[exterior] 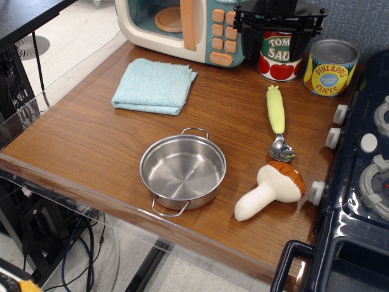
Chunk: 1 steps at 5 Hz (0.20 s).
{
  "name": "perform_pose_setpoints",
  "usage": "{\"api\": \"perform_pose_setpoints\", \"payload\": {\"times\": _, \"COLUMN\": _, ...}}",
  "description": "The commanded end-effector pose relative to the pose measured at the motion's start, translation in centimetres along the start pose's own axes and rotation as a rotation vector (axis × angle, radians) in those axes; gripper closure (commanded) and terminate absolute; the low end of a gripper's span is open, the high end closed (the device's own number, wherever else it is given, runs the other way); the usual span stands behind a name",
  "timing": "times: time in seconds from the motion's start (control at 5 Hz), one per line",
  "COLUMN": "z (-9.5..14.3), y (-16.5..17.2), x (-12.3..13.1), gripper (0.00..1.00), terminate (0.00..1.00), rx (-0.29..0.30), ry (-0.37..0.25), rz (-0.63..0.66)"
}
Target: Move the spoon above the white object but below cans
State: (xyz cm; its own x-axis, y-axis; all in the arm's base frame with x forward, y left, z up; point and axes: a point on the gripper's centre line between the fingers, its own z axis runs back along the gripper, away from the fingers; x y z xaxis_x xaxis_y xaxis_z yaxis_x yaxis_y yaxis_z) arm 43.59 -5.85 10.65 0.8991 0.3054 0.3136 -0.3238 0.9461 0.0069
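Two cans stand at the back of the table: one tomato sauce can point(281, 59) with a red-and-green label and one pineapple slices can point(329, 67) with a yellow-and-blue label. There is one spoon point(278, 122) with a lime-green handle, and one plush mushroom point(271, 190) with a white stem and brown cap. One steel pot point(183, 171) is present, and it has two loop handles. One light-blue folded cloth point(154, 85) lies on the wood. One toy microwave point(189, 25) sits at the rear, and one toy stove point(358, 182) fills the right edge, showing three white knobs along its side
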Motion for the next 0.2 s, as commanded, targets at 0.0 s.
{"api": "perform_pose_setpoints", "payload": {"times": 0.0, "z": 2.73, "y": 0.43, "x": 0.51, "gripper": 0.0, "terminate": 1.0, "rx": -0.031, "ry": -0.06, "rz": 0.008}}
